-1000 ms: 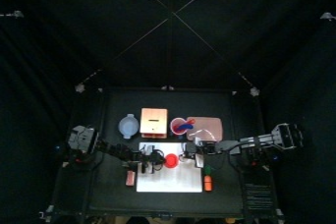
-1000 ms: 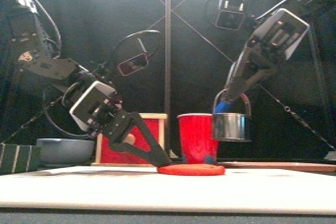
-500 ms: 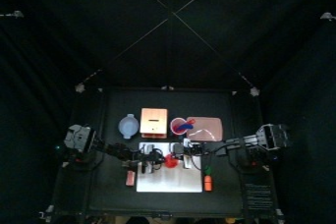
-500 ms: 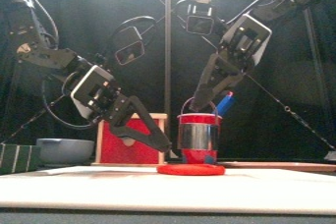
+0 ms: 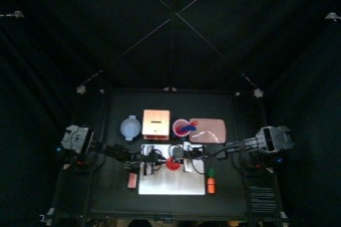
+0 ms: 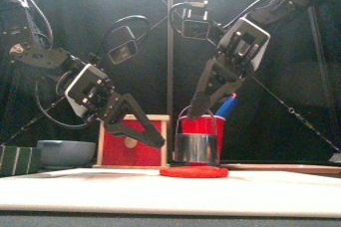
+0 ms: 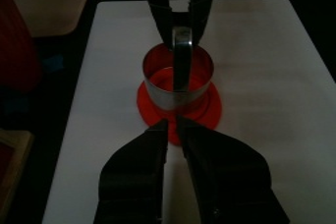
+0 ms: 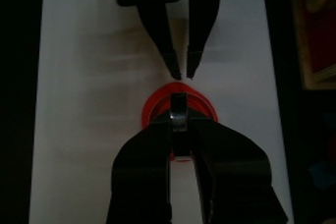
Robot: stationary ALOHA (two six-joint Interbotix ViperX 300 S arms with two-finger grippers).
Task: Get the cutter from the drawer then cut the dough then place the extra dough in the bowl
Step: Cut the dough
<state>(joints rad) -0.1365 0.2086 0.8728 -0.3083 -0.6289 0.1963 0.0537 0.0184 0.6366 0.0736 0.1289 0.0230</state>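
Jaws pinched on the wire handle of the cutter, the right gripper holds the metal ring upright over the red dough at the middle of the white cutting board. The handle rises straight above the ring, so these jaws sit directly over the dough and any push would go plainly downward. Facing it from the other side, the left gripper shows its jaws apart with nothing between them, tips raised a little above the dough's rim. The cut has not yet begun, with the spare dough not yet lifted. Behind stand a red cup, the wooden box and the bowl, which lies on the left arm's side and so nearer that gripper
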